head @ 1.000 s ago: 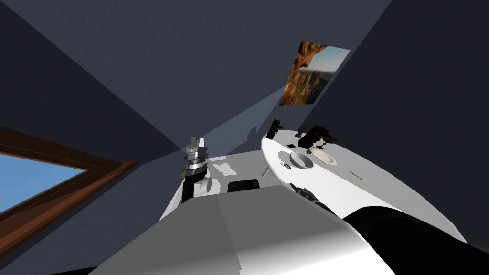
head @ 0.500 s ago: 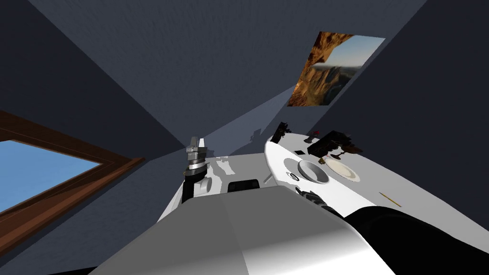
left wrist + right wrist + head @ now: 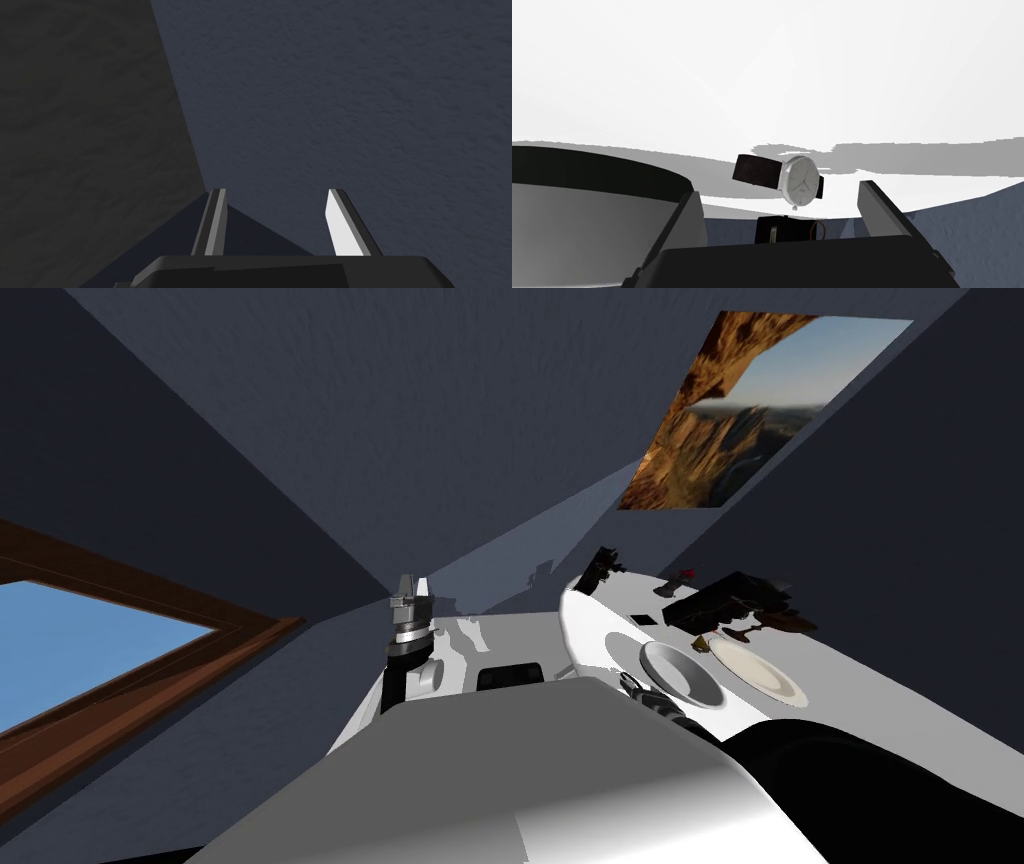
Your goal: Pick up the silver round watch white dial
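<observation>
Watch [image 3: 801,181], silver case, white dial, dark strap: on white table [image 3: 762,75], just ahead of right gripper [image 3: 777,189], fingers spread; probably light, case stiff and slippery, strap limp; grip across case; left gripper [image 3: 274,200] raised, fingers apart.
</observation>
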